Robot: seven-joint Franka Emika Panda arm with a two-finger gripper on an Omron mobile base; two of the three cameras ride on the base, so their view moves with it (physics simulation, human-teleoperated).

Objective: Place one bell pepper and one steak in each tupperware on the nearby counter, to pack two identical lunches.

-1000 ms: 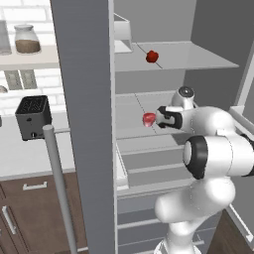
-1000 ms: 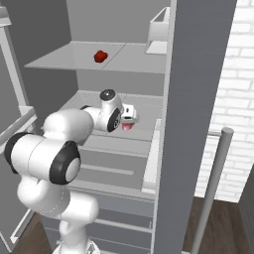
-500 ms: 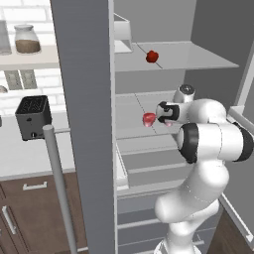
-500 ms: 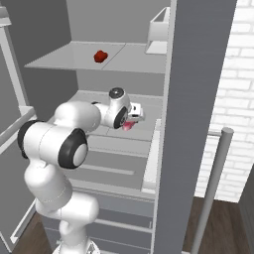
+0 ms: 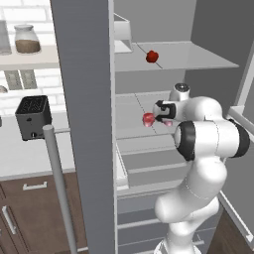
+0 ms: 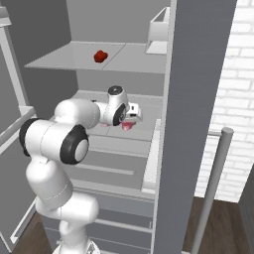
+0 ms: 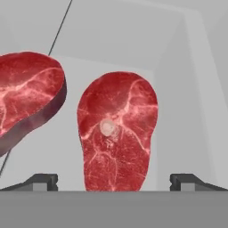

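Two flat pinkish-red steaks lie on the fridge's middle shelf. In the hand view one steak lies straight ahead between my fingertips, and the other steak sits to its left. My gripper is open, its tips wide on either side of the middle steak's near end. From the base views the gripper hangs right at a steak. A red bell pepper rests on the top shelf. The tupperware is out of view.
The open fridge door with its long handle stands left of the arm. A white bin sits on the inside of the door, beside the top shelf. A black toaster stands on the counter to the left. Drawers lie under the middle shelf.
The arm's elbow has swung in closer behind the hand, and the hand has edged towards the steaks. The jaws stayed open.
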